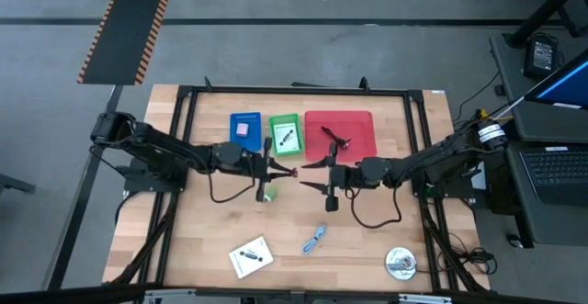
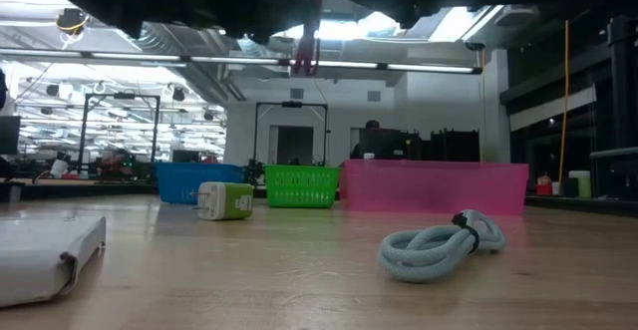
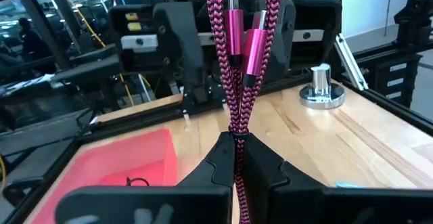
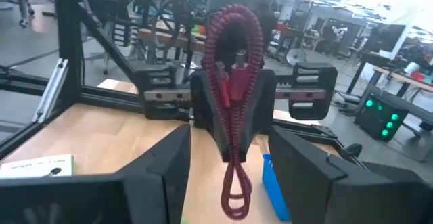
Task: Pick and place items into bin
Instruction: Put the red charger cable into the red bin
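Mid-table handover above the wood: maroon cable (image 3: 237,68) pinched in the closed left gripper (image 3: 235,158), right gripper (image 4: 226,176) spread wide and empty; next, carry to red bin (image 1: 356,125)

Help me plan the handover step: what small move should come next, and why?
Probably move the right end effector in a little and close it on the cable. Its jaws stand open on either side of the maroon cable, which the left end effector pinches shut above the table. The right arm could then carry the cable toward the red bin.
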